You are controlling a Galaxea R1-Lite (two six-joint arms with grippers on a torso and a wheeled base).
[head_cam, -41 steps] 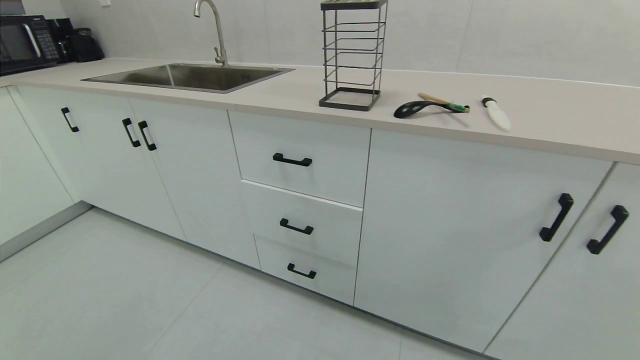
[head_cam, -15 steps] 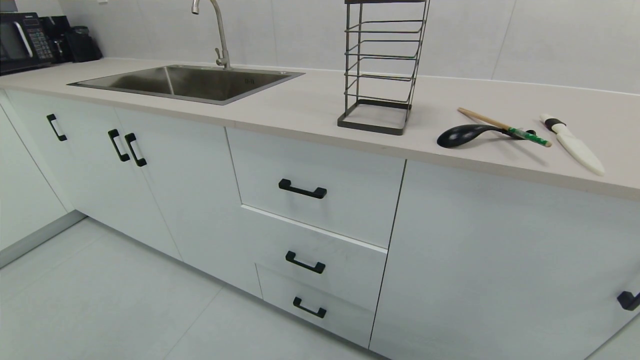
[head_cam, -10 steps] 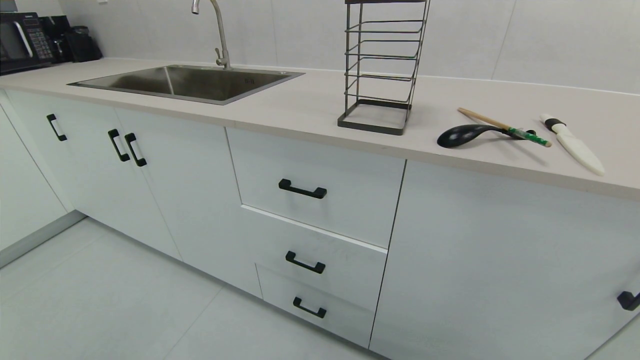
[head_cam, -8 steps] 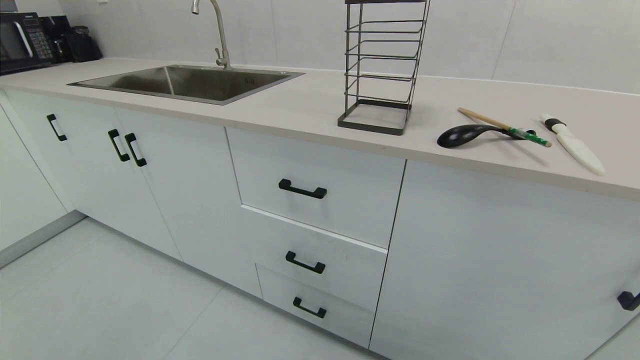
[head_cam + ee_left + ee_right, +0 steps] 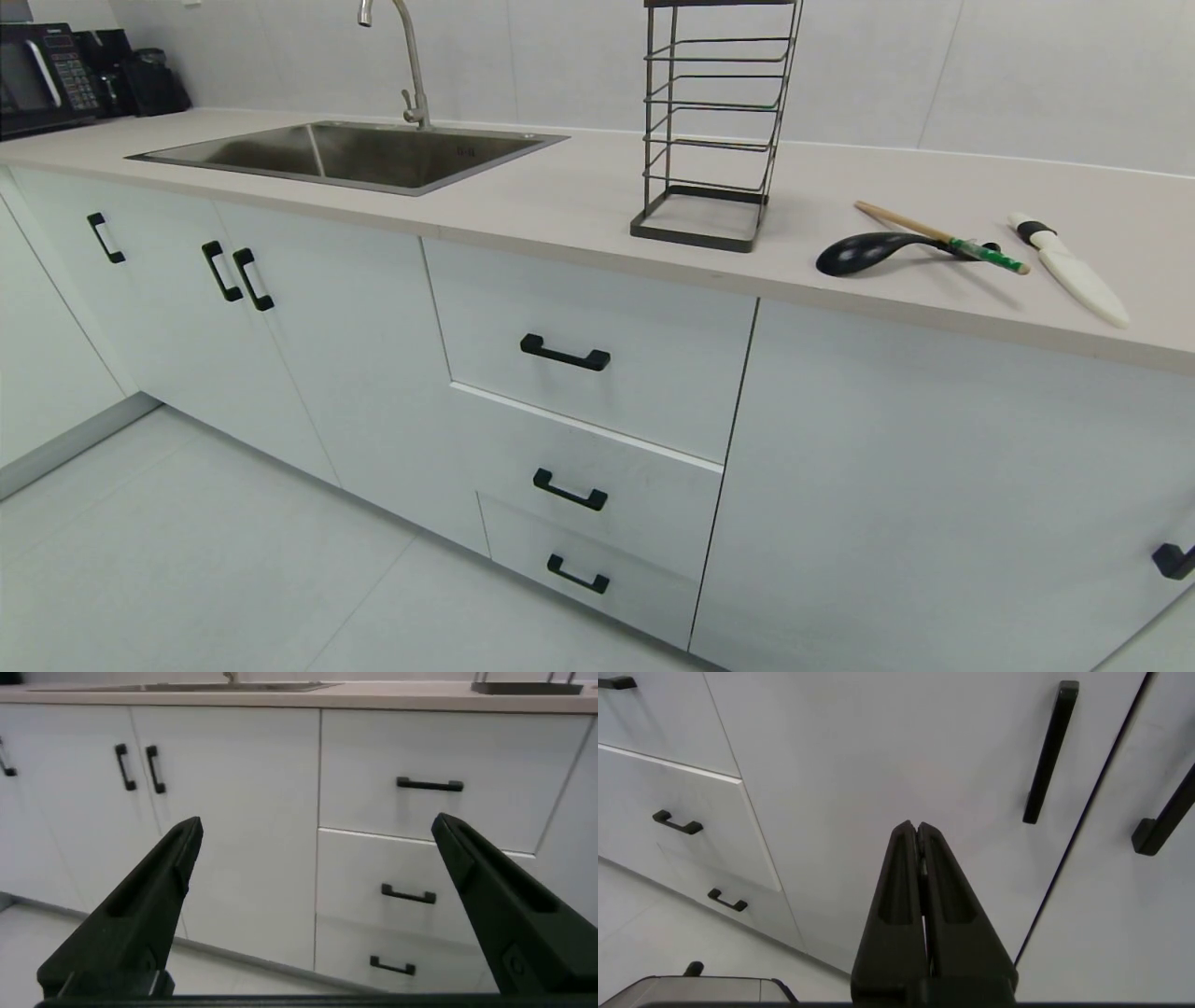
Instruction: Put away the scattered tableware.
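Note:
On the beige countertop lie a black spoon, a wooden chopstick with a green tip crossing its handle, and a white knife with a black band further right. A tall black wire rack stands to their left. Below it is a stack of three drawers; the top drawer handle also appears as a black bar in the left wrist view. My left gripper is open, held low in front of the cabinets. My right gripper is shut with nothing in it, facing a cabinet door.
A steel sink with a tall faucet is set in the counter at left. A microwave stands at the far left. White cabinet doors with black handles flank the drawers. The floor is open tile.
Between 2.7 s and 1.0 s ago the whole head view shifted closer to the counter, so the camera moved. Over the last second nothing has visibly changed.

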